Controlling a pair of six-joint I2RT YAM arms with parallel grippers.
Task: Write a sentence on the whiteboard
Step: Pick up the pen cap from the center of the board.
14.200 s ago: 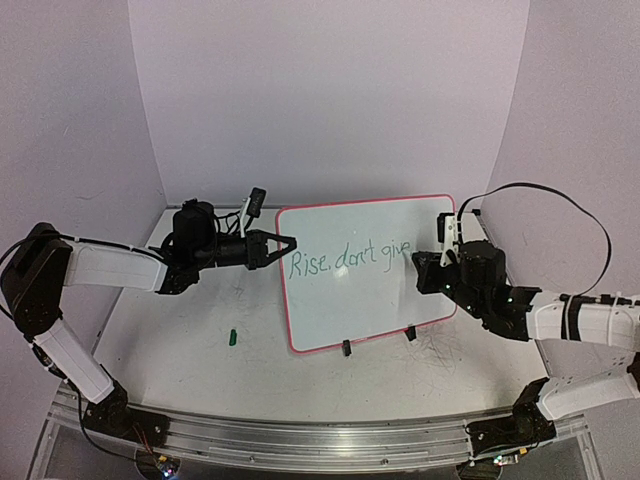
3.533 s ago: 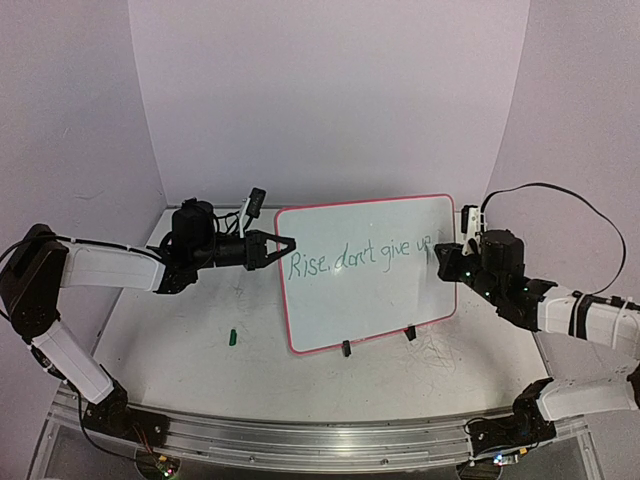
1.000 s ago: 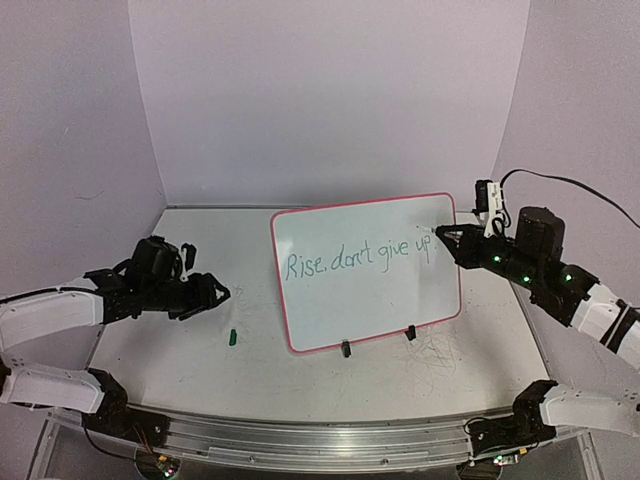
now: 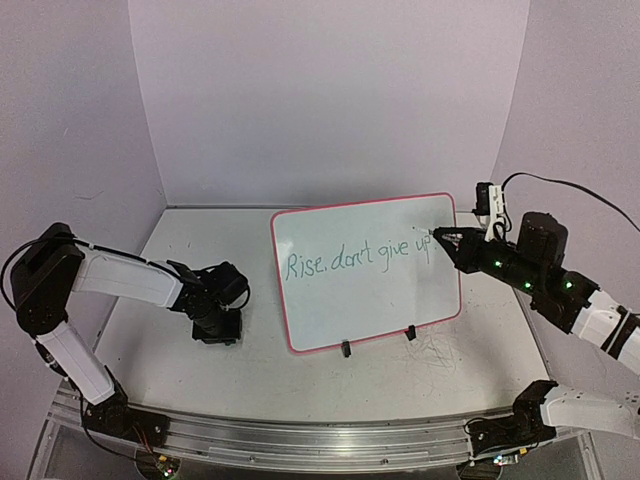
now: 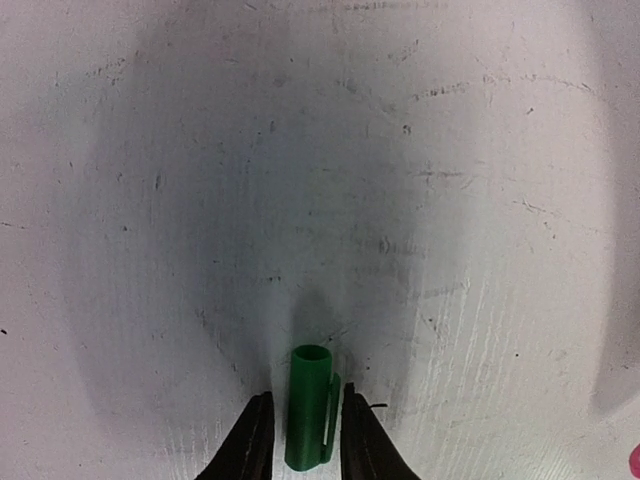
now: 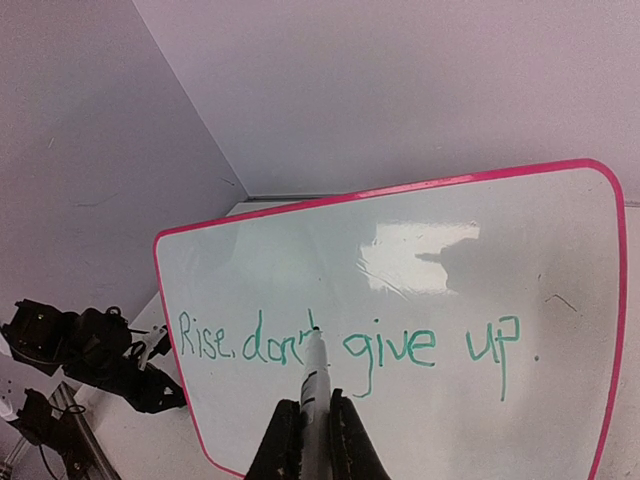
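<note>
**Whiteboard** (image 4: 365, 270): you have it upright on two black clip feet (image 4: 346, 348) at mid-surface, slightly right of centre. It leans back a little, and its pink-red frame runs all round. One line in green ink crosses its middle: "Rise, don't give up."

**Right fingers** (image 4: 447, 237): yours are closed on a marker (image 6: 312, 385) and held at the board's upper right corner, near the word "up". In your right wrist view the marker's barrel runs out from between the fingers (image 6: 280, 440) with its tip towards the writing. Whether the tip touches the board is not clear from either view.

**Left fingers** (image 4: 220, 332): yours point down at the surface (image 4: 300, 380), to the left of the whiteboard and apart from it. In your left wrist view they are parted narrowly, one on each side of a green cap (image 5: 310, 405).

**Green cap**: it lies flat on the surface (image 5: 300, 150), open end away from the camera, clip on its right side. The right finger sits against the clip. A sliver of surface shows between the cap and the left finger (image 5: 252, 445), so you have no grip on it.

**Surface**: white and scuffed, with dark scribble marks (image 4: 440, 350) just in front of the board's right foot.
</note>
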